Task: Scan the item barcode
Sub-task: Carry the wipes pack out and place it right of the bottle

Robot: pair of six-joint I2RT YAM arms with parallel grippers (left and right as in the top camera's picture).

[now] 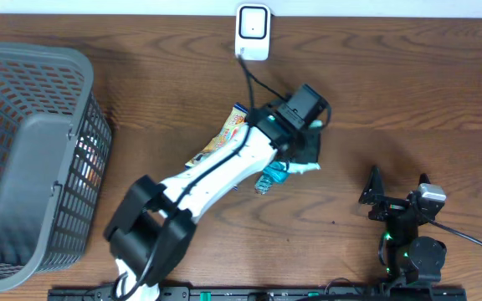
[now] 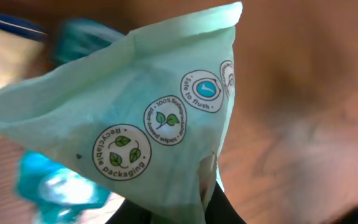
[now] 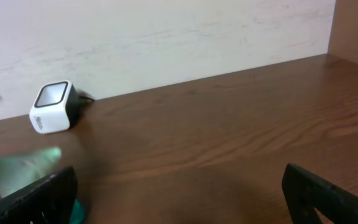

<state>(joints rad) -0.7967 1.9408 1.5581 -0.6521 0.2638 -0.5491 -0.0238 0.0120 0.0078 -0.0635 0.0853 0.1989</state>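
Note:
My left gripper (image 1: pixel 306 144) is shut on a pale green wipes packet (image 2: pixel 154 112) and holds it above the table, a little below the white barcode scanner (image 1: pixel 252 32). The packet's printed round logos face the left wrist camera, and no barcode shows. In the right wrist view the scanner (image 3: pixel 51 107) stands at the far left by the wall, with the packet (image 3: pixel 23 168) a blur below it. At the front right my right gripper (image 1: pixel 373 199) rests low with its jaws wide open around nothing (image 3: pixel 182 199).
A grey mesh basket (image 1: pixel 32 159) fills the left side. An orange and yellow packet (image 1: pixel 224 138) and a teal wrapped item (image 1: pixel 270 178) lie under the left arm. The scanner's black cable (image 1: pixel 253 79) runs behind it by the wall.

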